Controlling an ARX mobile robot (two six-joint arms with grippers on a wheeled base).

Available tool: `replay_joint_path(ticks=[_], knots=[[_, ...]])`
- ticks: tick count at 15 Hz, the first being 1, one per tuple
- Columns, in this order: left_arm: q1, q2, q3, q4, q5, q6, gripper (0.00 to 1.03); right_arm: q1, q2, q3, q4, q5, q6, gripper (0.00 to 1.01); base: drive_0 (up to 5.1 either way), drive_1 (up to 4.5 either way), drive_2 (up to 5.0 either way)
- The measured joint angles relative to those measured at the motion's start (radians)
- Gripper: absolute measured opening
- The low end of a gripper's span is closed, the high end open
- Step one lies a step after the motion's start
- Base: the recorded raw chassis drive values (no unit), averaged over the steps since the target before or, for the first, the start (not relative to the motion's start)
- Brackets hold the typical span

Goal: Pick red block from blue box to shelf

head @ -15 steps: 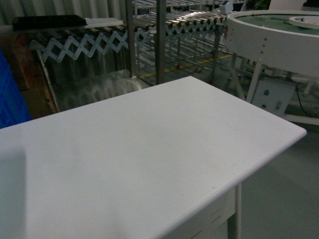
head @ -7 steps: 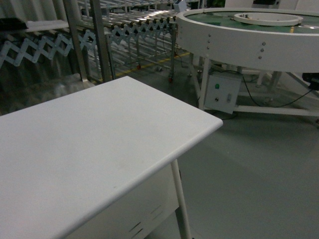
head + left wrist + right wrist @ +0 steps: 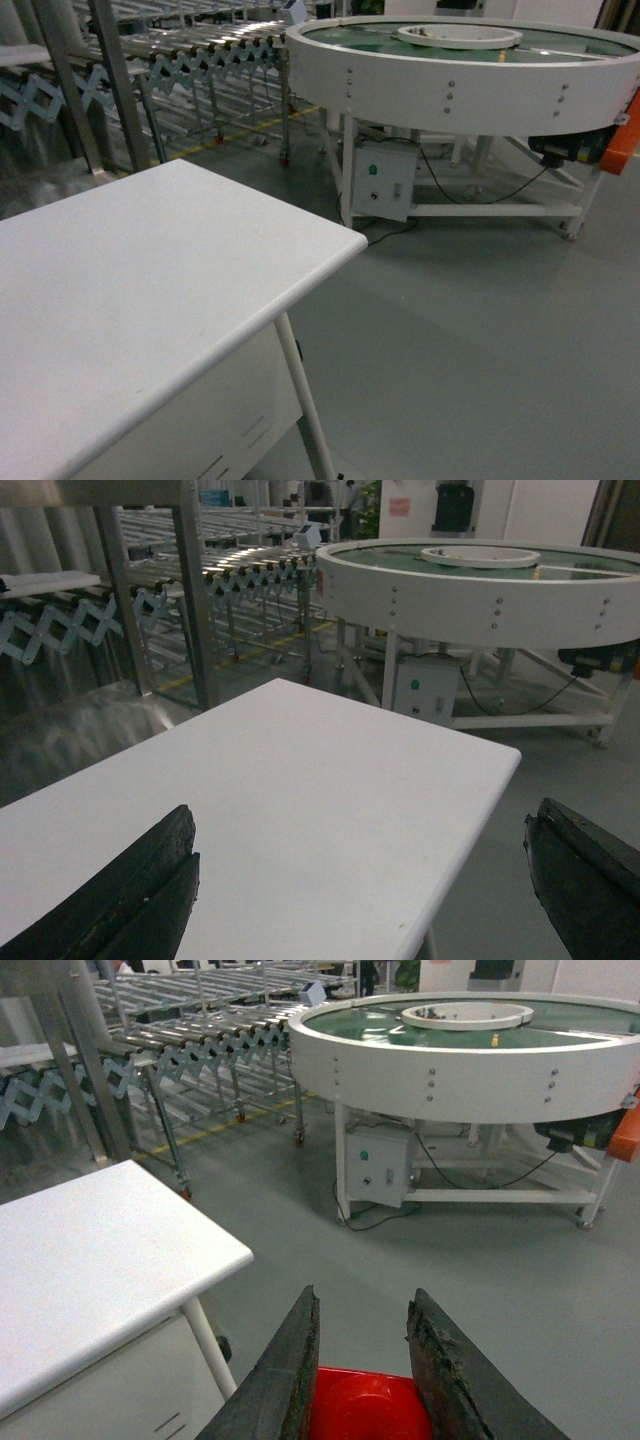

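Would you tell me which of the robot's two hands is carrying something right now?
The right hand: its fingers clamp the red block, while the left hand is wide open with nothing between its fingers.

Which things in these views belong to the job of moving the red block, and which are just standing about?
Belonging to the job:
- small red plastic block, held between the right gripper fingers
- open left gripper

Just standing about:
- flat white table
- round white conveyor
- steel expandable roller conveyor
- white control box

The blue box is not in view.

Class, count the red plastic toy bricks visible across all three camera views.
1: a small red plastic toy brick, between the right gripper's black fingers. Others may be hidden.
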Motion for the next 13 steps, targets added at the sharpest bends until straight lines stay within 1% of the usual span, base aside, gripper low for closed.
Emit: replay_joint_path(ticks=[11,13], knots=[[0.0,0.0,0.0,-0.006,0.0,0.0,0.98,0.0,0.002,0.0,-0.001,0.0,0.0,0.21,2.9,-3.69,-3.7],[0.0,0.0,0.0,0.0,-0.001,0.0,0.98,0.0,0.001,0.0,-0.003,0.0,0.0,0.21,-1.5,-1.49,-1.5]])
